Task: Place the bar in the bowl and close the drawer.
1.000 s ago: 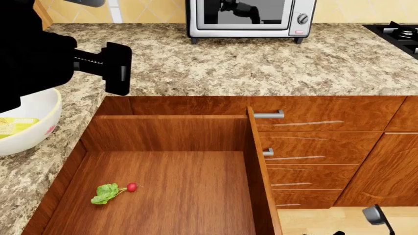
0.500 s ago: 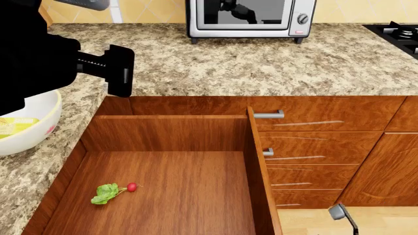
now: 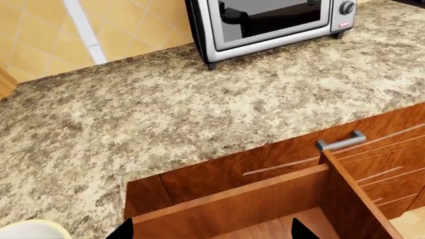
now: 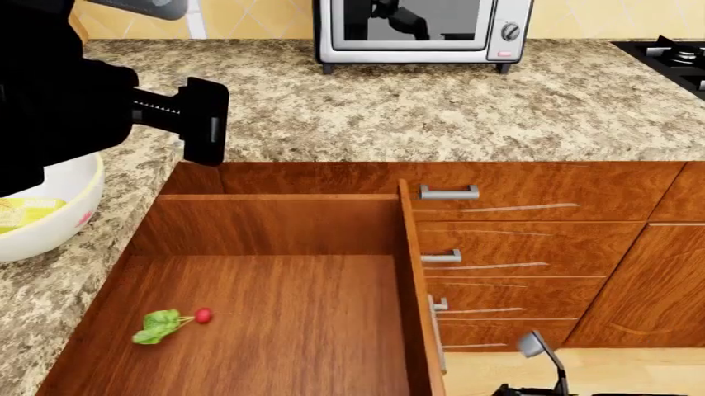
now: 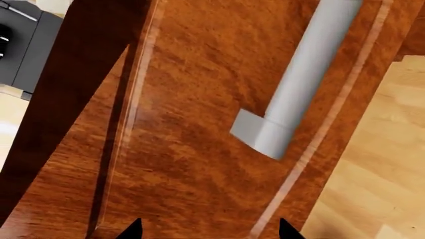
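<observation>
My right gripper (image 5: 207, 230), fingers spread and empty, faces the drawer (image 5: 199, 129) front beside its handle (image 5: 299, 74), which runs lengthwise; it's nearer than my left.

Drawer (image 4: 276, 239) reddish-brown wood grain, silver bar handle (image 5: 302, 74). Inside it, a red radish (image 4: 165, 324) with green leaves. Left of drawer, white bowl (image 4: 49, 227), pink-red mark on its side, pale yellow bar (image 4: 25, 213) in it. Countertop (image 4: 441, 99) speckled tan-brown granite. Microwave (image 4: 418, 29) silver, dark door. Wall tiles (image 3: 47, 30) yellow.
</observation>
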Robot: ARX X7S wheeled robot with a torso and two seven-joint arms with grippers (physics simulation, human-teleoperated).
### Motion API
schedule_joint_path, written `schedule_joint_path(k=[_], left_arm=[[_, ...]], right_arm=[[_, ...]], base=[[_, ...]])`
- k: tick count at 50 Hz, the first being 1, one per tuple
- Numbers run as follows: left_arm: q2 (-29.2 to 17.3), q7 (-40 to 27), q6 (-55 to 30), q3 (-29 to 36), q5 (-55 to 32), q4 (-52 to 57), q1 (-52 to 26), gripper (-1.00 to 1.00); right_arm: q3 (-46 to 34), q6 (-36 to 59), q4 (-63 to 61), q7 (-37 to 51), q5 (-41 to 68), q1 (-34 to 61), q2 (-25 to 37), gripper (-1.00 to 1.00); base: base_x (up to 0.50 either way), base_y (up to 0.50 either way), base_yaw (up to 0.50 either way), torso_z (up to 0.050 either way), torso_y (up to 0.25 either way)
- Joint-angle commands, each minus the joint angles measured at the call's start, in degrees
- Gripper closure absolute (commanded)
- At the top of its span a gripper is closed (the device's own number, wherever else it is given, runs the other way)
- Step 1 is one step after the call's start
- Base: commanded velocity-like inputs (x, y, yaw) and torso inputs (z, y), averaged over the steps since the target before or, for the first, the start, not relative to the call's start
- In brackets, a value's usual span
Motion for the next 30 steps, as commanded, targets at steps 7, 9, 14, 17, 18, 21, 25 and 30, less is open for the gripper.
schedule_joint_path(k=[7, 9, 14, 17, 18, 21, 25, 30], left_arm=[[-0.18, 0.37, 0.25, 0.36, 0.33, 0.08, 0.14, -1.0], [-0.17, 0.48, 0.26, 0.43, 0.44, 0.05, 0.2, -1.0], [-0.25, 0.53, 0.31, 0.51, 0.38, 0.11, 0.16, -1.0], [-0.3, 0.53, 0.34, 0.56, 0.37, 0.1, 0.13, -1.0], [-0.27, 0.6, 0.34, 0.6, 0.47, 0.07, 0.14, -1.0], [-0.21, 0.73, 0.36, 0.69, 0.63, 0.02, 0.19, -1.0], [-0.28, 0.89, 0.37, 0.79, 0.77, 0.08, 0.31, -1.0], [-0.41, 0.78, 0.43, 0.85, 0.52, 0.2, 0.19, -1.0]], right_arm=[[0.17, 2.62, 1.32, -1.09, -1.31, 1.97, -6.15, -1.0], [0.17, 2.88, 1.84, -1.38, -1.34, 2.09, -6.78, -1.0], [0.2, 3.41, 1.92, -1.64, -1.63, 2.76, -7.97, -1.0], [0.25, 3.73, 1.56, -1.46, -1.72, 3.12, -8.64, -1.0], [0.28, 3.88, 1.6, -1.45, -1.67, 3.2, -8.96, -1.0], [0.33, 4.27, 1.88, -1.46, -1.58, 3.27, -9.91, -1.0], [0.68, 4.84, 2.15, -1.71, -0.99, 3.34, -10.76, -1.0], [1.43, 5.58, 0.27, -0.62, 0.14, 3.93, -10.99, -1.0]], base=[[0.0, 0.0, 0.0, 0.0, 0.0], [0.0, 0.0, 0.0, 0.0, 0.005], [0.0, 0.0, 0.0, 0.0, 0.0], [0.0, 0.0, 0.0, 0.0, 0.0], [0.0, 0.0, 0.0, 0.0, 0.0], [0.0, 0.0, 0.0, 0.0, 0.0], [0.0, 0.0, 0.0, 0.0, 0.0], [0.0, 0.0, 0.0, 0.0, 0.002]])
